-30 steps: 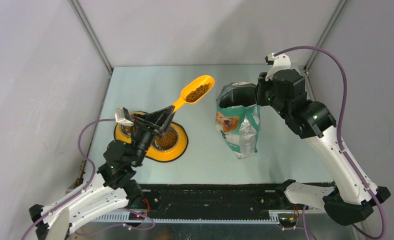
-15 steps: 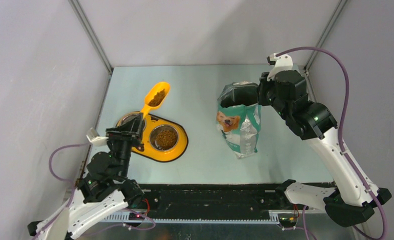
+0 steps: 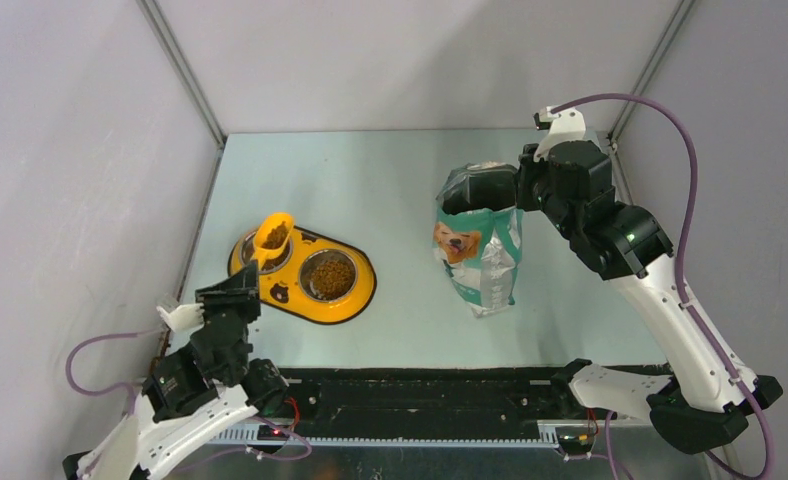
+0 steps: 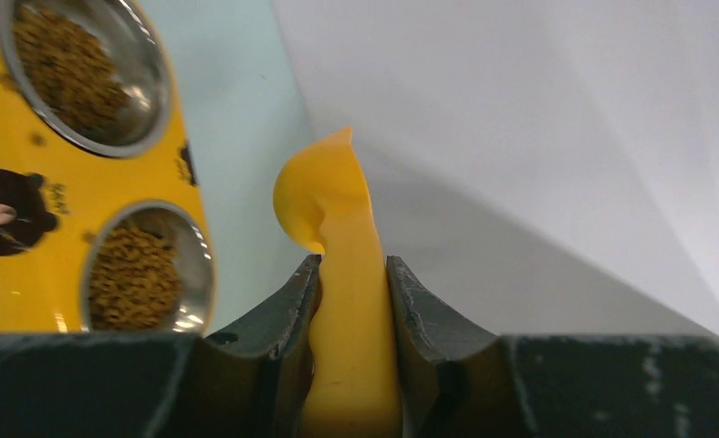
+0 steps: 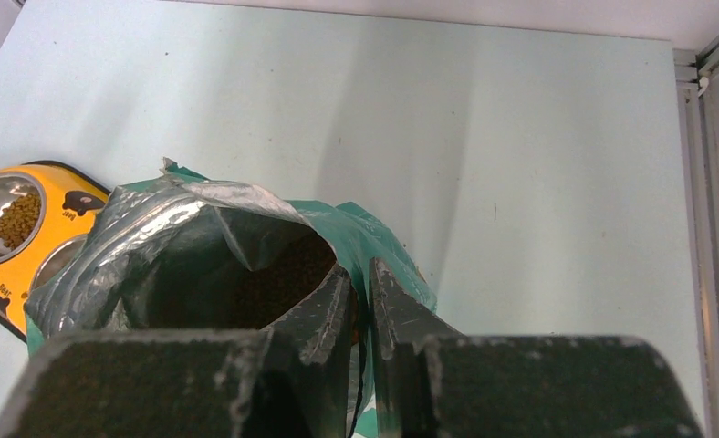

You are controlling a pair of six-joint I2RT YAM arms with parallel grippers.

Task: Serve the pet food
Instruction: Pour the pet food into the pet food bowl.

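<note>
While the left gripper (image 4: 349, 274) clamped the handle of the orange scoop (image 3: 273, 234), the cup was held raised at the left end of the yellow feeder (image 3: 362, 288) — pet food (image 3: 330, 276) lay in the cup and in both steel bowls (image 4: 158, 87). Farther back, the right gripper (image 5: 360, 274) pinched the rim of the open bag (image 3: 482, 262) — dark kibble showed inside.

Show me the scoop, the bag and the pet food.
scoop (image 4: 347, 301): left wrist view, its handle.
bag (image 3: 490, 272): top view, its printed front.
pet food (image 3: 330, 277): top view, heap in the bowl (image 3: 305, 272) nearer the bag.
</note>
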